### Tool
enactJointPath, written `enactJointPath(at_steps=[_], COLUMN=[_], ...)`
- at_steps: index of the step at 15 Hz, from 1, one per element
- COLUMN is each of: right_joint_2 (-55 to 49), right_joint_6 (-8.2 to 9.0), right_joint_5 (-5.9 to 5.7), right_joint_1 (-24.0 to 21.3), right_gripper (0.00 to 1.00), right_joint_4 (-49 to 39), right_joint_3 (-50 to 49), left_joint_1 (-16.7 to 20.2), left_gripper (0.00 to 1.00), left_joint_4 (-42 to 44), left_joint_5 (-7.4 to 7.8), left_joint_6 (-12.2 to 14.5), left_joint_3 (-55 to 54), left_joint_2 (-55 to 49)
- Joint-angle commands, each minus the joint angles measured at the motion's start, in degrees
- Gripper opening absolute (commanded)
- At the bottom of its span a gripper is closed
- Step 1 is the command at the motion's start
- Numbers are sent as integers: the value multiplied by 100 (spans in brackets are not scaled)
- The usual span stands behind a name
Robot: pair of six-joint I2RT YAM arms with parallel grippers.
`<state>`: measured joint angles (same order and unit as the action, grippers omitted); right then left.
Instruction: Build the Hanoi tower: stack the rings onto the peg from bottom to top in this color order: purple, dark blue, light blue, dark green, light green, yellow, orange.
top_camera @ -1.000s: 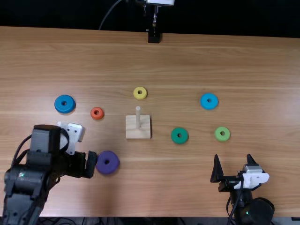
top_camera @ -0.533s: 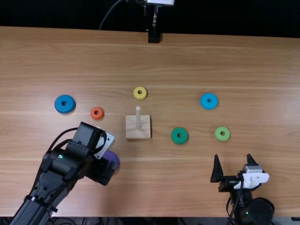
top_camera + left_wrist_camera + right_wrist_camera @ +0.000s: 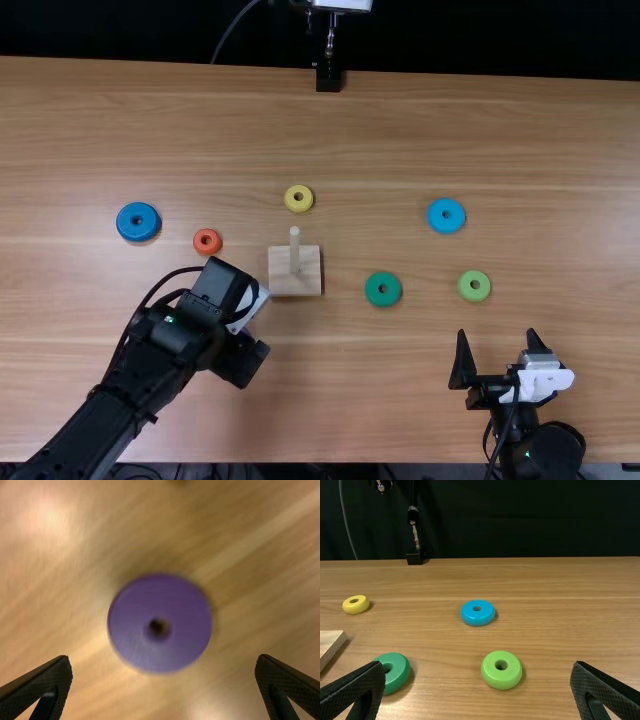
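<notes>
Over the purple ring, my left gripper [image 3: 250,362] stands open in the top view; in the left wrist view the purple ring [image 3: 185,635] lies flat on the table between and beyond the spread fingers of the left gripper [image 3: 164,661]. At the front right my right gripper [image 3: 497,335] is open and holds nothing; the right wrist view has the right gripper [image 3: 477,665] with fingers wide apart. The upright peg [image 3: 295,250] on its square base [image 3: 295,284] bears no ring. Loose rings are dark blue [image 3: 138,222], orange [image 3: 207,241], yellow [image 3: 299,198], dark green [image 3: 383,289], light blue [image 3: 446,215] and light green [image 3: 475,285].
A black stand [image 3: 328,78] is at the table's far edge. The orange ring and the peg's base are close beyond the left arm's wrist; the dark green ring is right of the base.
The left gripper has swung to the right from beside the purple ring to above it, covering it in the top view. The right arm and the other rings have stayed still.
</notes>
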<state>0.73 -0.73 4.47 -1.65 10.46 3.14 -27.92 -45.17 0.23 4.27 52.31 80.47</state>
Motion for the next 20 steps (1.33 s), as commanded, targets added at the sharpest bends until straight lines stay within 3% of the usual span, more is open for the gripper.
enactJointPath(at_steps=[1,16,20], right_joint_2=[-73,-73,-73], right_joint_6=[42,42,42], right_joint_5=[80,80,80], right_joint_1=[-37,-37,-37], right_gripper=[100,100,100], right_joint_4=[469,469,469], right_joint_3=[-243,-243,-243], left_joint_1=[-64,-73,-64], left_gripper=[100,100,100], left_joint_4=[224,604,1437], left_joint_5=[-12,30,51], left_joint_6=[26,16,5], left_joint_3=[-151,-723,-731], left_joint_2=[171,593,655])
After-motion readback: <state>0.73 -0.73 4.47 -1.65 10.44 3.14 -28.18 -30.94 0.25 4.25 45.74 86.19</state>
